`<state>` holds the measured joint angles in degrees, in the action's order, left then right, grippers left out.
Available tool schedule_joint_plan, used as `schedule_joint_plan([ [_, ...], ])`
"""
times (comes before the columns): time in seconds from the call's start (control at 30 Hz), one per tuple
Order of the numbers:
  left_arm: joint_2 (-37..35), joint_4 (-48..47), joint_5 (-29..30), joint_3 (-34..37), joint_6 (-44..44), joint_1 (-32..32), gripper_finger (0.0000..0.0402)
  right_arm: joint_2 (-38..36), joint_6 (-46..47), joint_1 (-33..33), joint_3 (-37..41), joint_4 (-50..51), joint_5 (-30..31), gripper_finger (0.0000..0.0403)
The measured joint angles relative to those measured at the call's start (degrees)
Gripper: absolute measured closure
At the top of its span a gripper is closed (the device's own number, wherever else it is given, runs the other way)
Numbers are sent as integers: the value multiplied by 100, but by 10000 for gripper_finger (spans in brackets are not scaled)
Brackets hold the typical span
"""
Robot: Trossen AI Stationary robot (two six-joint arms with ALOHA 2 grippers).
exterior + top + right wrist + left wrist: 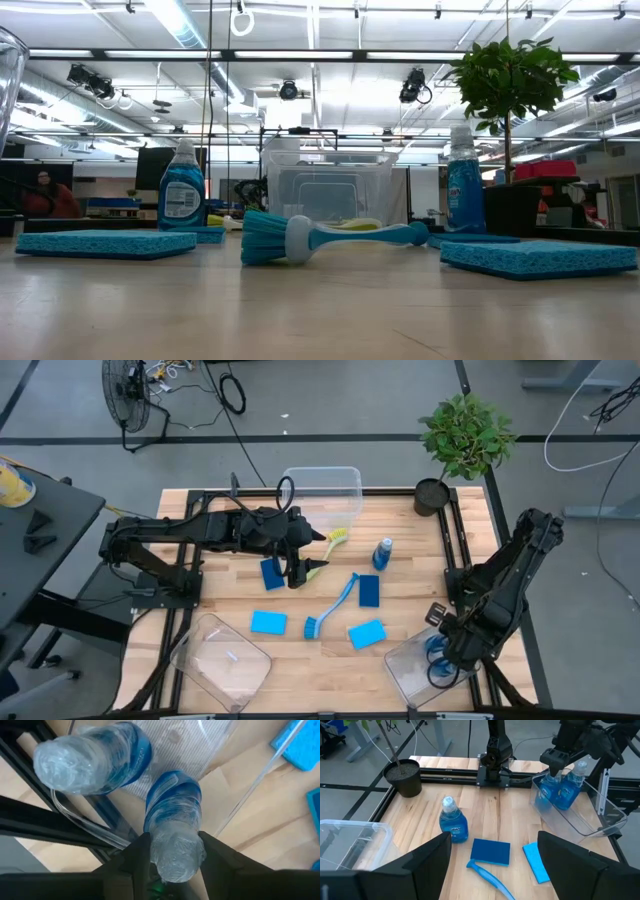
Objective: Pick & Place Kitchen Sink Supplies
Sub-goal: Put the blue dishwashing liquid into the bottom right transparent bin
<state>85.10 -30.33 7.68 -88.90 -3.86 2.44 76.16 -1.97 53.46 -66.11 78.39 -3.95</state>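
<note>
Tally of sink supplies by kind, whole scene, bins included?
soap bottles: 4 (one standing by the plant, one seen only in the low view, two in the bin by the right arm)
sponges: 4 (two light blue, two dark blue)
dish brushes: 2 (one blue, one yellow-green)
Total: 10

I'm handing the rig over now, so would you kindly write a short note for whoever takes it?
Right gripper: around a soap bottle in the near-right bin, beside a second bottle.
Left gripper: open, holding nothing, over the table by a dark sponge.
Done: two bottles binned.
Left: two bottles, four sponges, blue brush, green brush.
</note>
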Motion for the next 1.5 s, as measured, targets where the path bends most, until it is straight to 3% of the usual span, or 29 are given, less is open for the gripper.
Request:
schedule_joint_plan([
  [0.3,0,2,0,0,0,-2,104,0,622,-1,0,-2,22,228],
  [0.77,0,4,0,0,0,0,104,-6,601,-1,-31,-118,-15,184],
  [1.1,2,6,0,0,-1,0,104,-12,593,-187,-508,-66,26,170],
  [1.27,2,11,0,0,0,0,104,-13,647,-491,-845,-42,751,170],
  [1.4,-2,36,2,0,8,9,106,-13,1113,-875,-960,-11,1620,170],
  [1.5,-38,51,2,2,-130,39,118,-15,1417,-1311,-933,38,1937,170],
])
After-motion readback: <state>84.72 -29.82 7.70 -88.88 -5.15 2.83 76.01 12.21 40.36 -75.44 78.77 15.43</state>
